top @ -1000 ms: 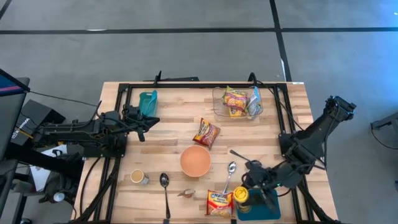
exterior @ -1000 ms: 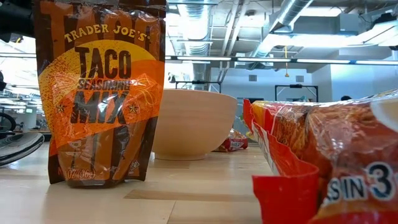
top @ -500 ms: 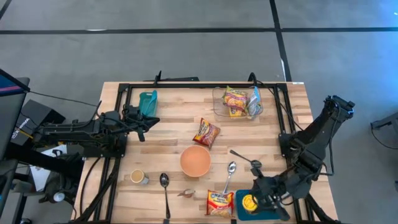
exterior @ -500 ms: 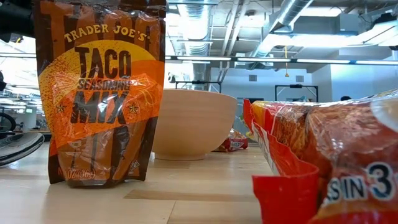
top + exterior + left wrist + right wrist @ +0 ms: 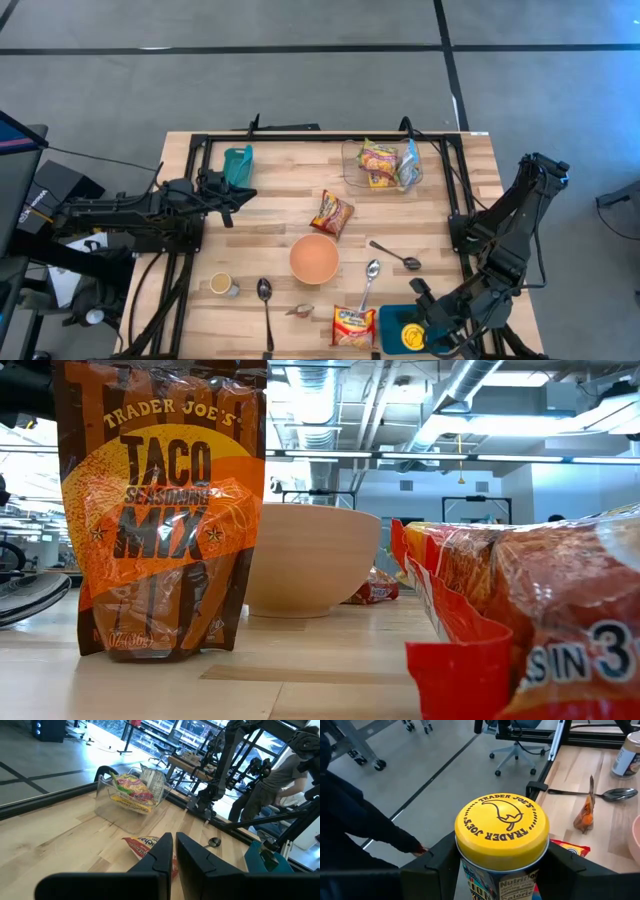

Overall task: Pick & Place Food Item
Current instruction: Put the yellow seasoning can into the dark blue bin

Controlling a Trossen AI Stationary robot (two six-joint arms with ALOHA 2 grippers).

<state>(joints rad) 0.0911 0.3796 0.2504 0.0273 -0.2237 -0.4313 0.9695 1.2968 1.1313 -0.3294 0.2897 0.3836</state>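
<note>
My right gripper is shut on a can with a yellow lid, at the table's near right corner over a blue tray. Whether the can touches the tray I cannot tell. A clear container holding food packets stands at the far right. A red packet lies flat mid-table, and a ramen packet lies at the near edge. My left gripper waits shut over the table's left side, holding nothing. My right gripper pinches the can's wall just below the yellow lid between its two fingers, one on each side. The fingers come from the table's right, slanting a little down. The can stands upright in the hold, lid up.
A tan bowl sits mid-table, with spoons around it. A small cup and an orange taco mix packet are near the front. A teal object lies far left. A black frame rims the table.
My right gripper has carried the can toward the table's near edge and a little rightward, over the blue tray, rolling so the lid faces up. One spoon it had covered now shows.
</note>
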